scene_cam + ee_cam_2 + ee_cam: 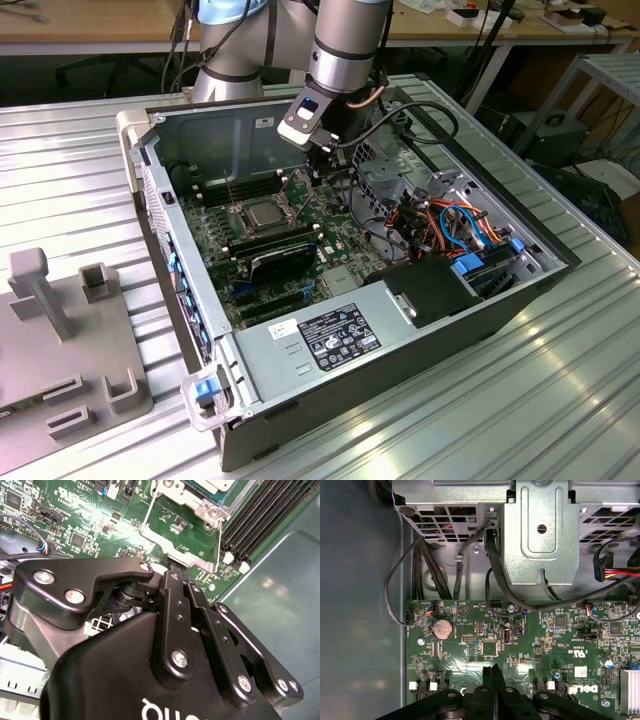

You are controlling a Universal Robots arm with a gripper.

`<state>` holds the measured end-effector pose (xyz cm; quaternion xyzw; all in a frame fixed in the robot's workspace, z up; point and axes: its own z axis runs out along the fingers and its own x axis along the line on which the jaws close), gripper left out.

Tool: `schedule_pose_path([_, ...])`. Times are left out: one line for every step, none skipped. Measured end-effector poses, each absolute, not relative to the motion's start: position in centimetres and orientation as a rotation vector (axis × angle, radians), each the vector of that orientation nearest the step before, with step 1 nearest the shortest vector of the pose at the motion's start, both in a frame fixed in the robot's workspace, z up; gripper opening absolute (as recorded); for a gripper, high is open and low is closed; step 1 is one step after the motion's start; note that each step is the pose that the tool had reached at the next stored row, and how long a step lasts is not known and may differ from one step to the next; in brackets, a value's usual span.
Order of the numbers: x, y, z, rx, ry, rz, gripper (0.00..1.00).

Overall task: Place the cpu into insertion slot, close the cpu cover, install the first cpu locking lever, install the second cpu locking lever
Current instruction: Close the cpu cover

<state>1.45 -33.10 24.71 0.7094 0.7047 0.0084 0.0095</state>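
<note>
The cpu [263, 212] lies flat as a silvery square on the green board, inside the open computer case; its corner also appears in the second wrist view [216, 485]. The cpu cover [197, 506], a silvery frame, lies around the chip. The insertion slot under them is hidden. My gripper [322, 170] hangs point-down just to the exterior view's right of the socket, close over the board. Its black fingers [489, 677] are pressed together with nothing visible between them. In the second wrist view the gripper [169, 566] ends beside a corner of the metal socket bracket [182, 547].
Long black memory slots [260, 515] run beside the socket. A black card [283, 255] stands in front of it, and beyond that the power supply [340, 335]. Cables [460, 225] and a metal drive cage [540, 530] crowd the case's right side. A grey fixture [60, 340] lies outside on the table.
</note>
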Motion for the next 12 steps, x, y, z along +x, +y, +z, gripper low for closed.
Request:
schedule_pose_path([1.39,-33.1,24.71,2.215,2.201,0.026,0.11])
schedule_pose_path([1.39,-33.1,24.71,2.215,2.201,0.026,0.11])
schedule_pose_path([1.38,-33.1,24.71,2.215,2.201,0.026,0.11])
schedule_pose_path([1.35,-33.1,24.72,2.215,2.2,0.026,0.11])
schedule_pose_path([1.27,-33.1,24.71,2.215,2.201,0.026,0.11])
schedule_pose_path([1.25,-33.1,24.72,2.215,2.201,0.026,0.11])
schedule_pose_path([1.18,-33.1,24.71,2.215,2.201,0.026,0.11])
schedule_pose_path([1.15,-33.1,24.71,2.215,2.201,0.026,0.11])
schedule_pose_path([1.12,-33.1,24.71,2.215,2.201,0.026,0.11])
schedule_pose_path([1.07,-33.1,24.71,2.215,2.201,0.026,0.11])
schedule_pose_path([1.01,-33.1,24.71,2.215,2.201,0.026,0.11])
schedule_pose_path([0.94,-33.1,24.71,2.215,2.201,0.026,0.11])
